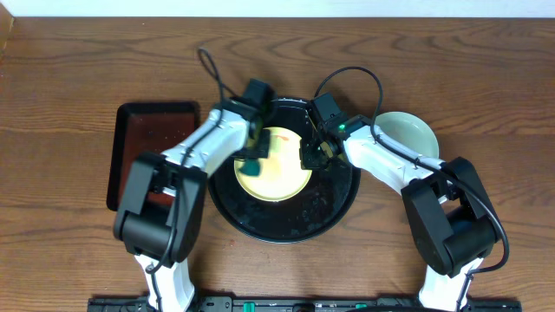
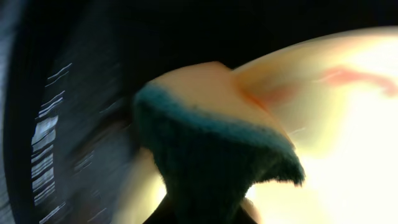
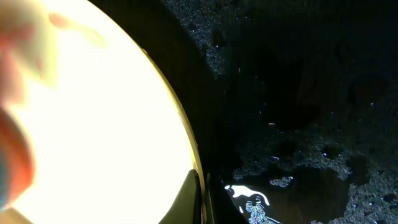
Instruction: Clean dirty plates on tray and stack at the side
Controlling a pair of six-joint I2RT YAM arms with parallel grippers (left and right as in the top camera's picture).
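yellow plate [image 1: 282, 171]: red-streaked, on tray [image 1: 286, 228] | mint plate [image 1: 409, 134]: right of tray

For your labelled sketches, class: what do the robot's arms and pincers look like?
The left arm and right arm: white rounded links, bulky black joints. The left pincer and right pincer: black. Black cables loop from both wrists; green light on the right.

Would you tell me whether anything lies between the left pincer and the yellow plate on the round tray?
Only the green-and-yellow sponge, which the left pincer itself grips over the left side of the yellow plate; nothing else visible stands between them.
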